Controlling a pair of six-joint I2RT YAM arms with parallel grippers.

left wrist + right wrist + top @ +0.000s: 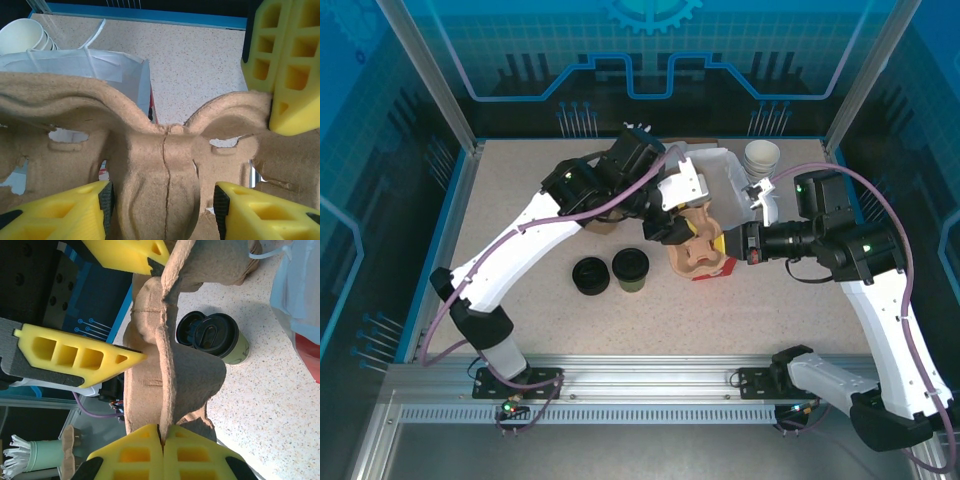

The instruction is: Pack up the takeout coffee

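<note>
The speckled table sits inside a blue-walled cell. The coffee stands lidded on it, near the cardboard tray but apart. The right gripper is clamped tight on the tray's edge. The left gripper straddles the tray's middle ridge, half spread; whether it presses, I cannot tell. Best to hold the tray level and set it down flat before fetching the cup. Both arms reach inward, their wrists meeting at the centre.

Olive-brown takeout coffee, black lid on, standing upright on the table
</note>
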